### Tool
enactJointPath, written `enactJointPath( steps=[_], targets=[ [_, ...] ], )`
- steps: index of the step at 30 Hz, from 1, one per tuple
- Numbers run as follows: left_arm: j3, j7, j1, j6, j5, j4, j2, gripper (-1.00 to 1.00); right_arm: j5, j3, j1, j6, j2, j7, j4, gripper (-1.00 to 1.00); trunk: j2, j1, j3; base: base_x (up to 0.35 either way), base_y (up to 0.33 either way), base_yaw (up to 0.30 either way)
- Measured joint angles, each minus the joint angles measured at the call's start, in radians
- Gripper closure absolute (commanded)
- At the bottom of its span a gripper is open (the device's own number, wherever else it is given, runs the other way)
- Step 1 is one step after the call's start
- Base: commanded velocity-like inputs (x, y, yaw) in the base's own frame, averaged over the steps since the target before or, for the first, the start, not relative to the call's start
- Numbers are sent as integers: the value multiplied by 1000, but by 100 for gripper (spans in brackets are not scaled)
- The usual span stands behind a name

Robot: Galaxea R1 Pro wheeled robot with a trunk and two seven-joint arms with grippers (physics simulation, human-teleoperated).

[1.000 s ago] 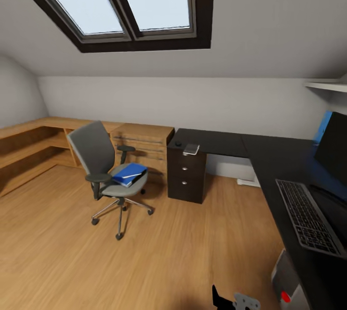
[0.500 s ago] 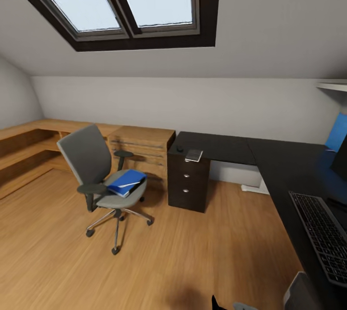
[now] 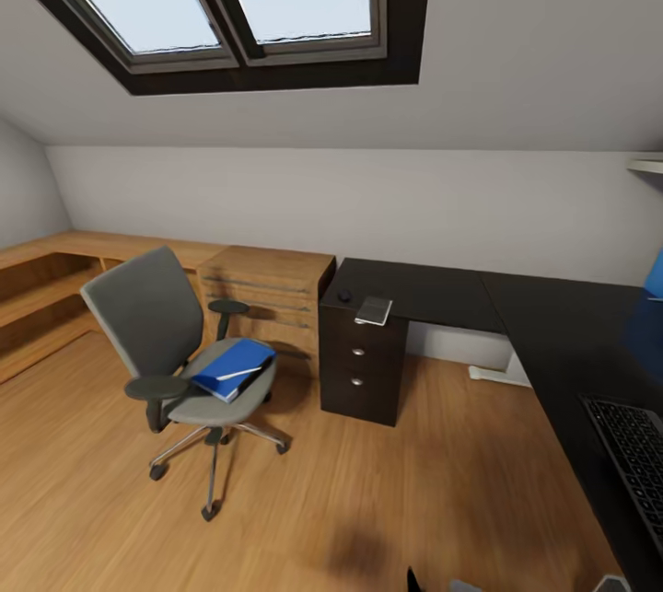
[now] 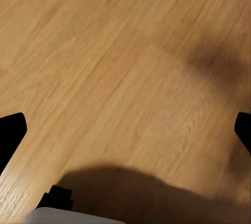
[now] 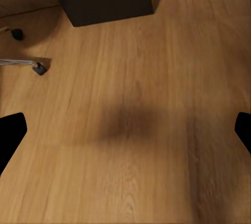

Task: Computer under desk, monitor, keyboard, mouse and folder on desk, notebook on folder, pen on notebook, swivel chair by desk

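Currently folder (image 3: 230,368) lies on swivel chair (image 3: 175,343) seat; likely stiff, fairly heavy: grip spine edge. Both grippers' fingers spread apart, empty.

You are moving forward, so the swivel chair (image 3: 175,362) and desk (image 3: 516,316) are shifting in frame, the keyboard (image 3: 635,454) sliding toward the right edge.
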Motion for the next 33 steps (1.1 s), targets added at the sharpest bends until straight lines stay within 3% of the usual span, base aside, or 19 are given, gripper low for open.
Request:
enactJointPath(
  steps=[3,6,9,17,18,19,33],
  targets=[
    [0,0,0,0,0,0,0,-100,-1,-1,-2,0,-7,0,0,-100,0,0,0,338,0,0],
    [0,0,0,0,0,0,0,-100,-5,-3,-4,2,-36,-1,0,-100,0,0,0,337,0,0],
    [0,0,0,0,0,0,0,-100,-6,-3,-5,-4,-47,0,0,-100,0,0,0,337,0,0],
    [0,0,0,0,0,0,0,-100,-4,-4,-5,-30,-47,1,-1,-100,0,0,0,337,0,0],
    [0,0,0,0,-1,0,0,-100,-4,-2,-5,-92,-43,1,0,-100,7,-4,3,336,0,0],
    [0,0,0,0,-1,0,0,-100,-5,-2,-5,-101,-43,1,0,-100,14,-8,6,336,0,0],
    [0,0,0,-1,-2,0,0,-100,-6,-1,-5,-122,-39,1,0,-100,112,-61,50,336,0,0]
  ],
)
